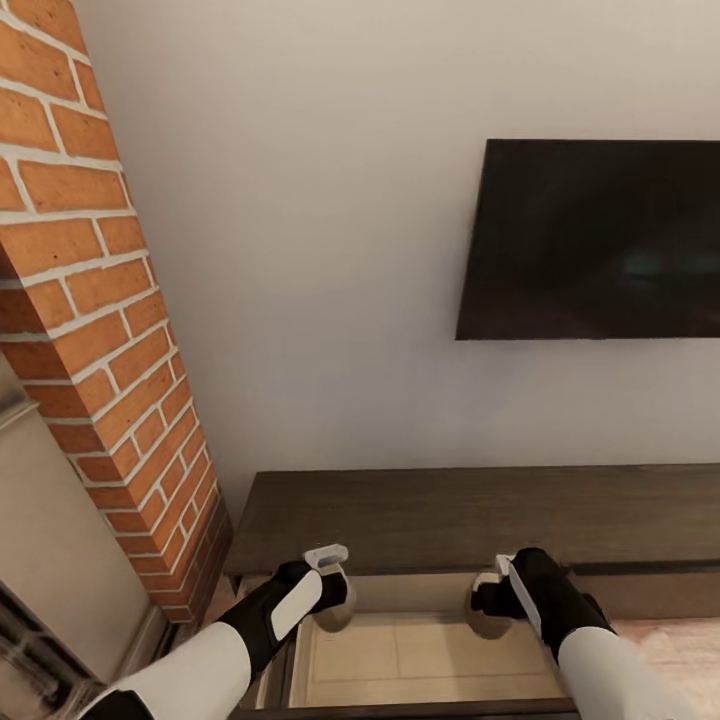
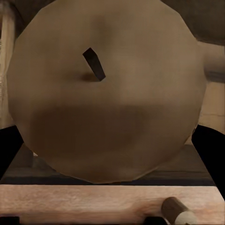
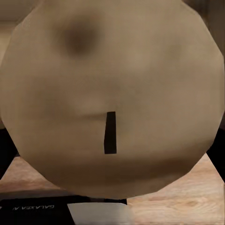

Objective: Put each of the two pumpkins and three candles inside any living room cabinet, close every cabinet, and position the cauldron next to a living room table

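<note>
Two pumpkins (image 2: 108,93) (image 3: 110,93) hang over the open cabinet (image 1: 420,515) drawer, one pinched in each claw (image 1: 335,600) (image 1: 487,600); each should be lowered well inside, clear of the drawer walls, before the claws spread.

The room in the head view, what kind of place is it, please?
Probably a living room: a dark flat screen hangs on the pale wall, a long low dark-brown cabinet runs beneath it with one drawer pulled open, and a brick chimney column stands beside it.
</note>
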{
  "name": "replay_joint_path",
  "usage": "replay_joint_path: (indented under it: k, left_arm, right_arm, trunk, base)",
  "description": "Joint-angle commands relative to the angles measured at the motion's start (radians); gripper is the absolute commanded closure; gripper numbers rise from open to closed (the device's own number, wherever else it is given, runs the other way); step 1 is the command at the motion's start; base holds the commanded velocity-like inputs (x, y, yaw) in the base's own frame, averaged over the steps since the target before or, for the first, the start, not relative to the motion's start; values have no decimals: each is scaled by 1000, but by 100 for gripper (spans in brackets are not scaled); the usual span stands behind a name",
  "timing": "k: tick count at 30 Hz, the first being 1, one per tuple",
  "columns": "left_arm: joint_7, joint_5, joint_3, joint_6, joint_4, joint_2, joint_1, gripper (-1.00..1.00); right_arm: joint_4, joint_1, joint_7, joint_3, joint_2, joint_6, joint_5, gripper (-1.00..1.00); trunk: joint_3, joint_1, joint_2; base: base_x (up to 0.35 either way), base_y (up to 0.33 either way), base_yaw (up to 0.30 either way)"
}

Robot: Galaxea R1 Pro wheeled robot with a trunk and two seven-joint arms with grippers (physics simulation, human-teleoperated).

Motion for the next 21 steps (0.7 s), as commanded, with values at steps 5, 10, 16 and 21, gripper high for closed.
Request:
replay_joint_path:
  k: [5,10,16,21]
  left_arm:
    - [-44,-1,-4,-57,85,-13,5,100]
    - [-126,-3,-5,-71,127,-15,6,100]
    - [-134,-4,-5,-84,129,-15,6,100]
    - [-135,-4,-5,-86,129,-13,6,100]
  right_arm:
    - [78,0,-1,36,4,-59,2,100]
    - [172,0,-4,66,16,-197,3,100]
    - [180,0,-4,75,16,-214,4,100]
    - [180,0,-5,76,17,-215,4,100]
  trunk:
    - [0,0,0]
    - [0,0,0]
    - [-5,0,0]
    - [-13,0,0]
  base:
    - [0,0,0]
    - [0,0,0]
    - [0,0,0]
    - [0,0,0]
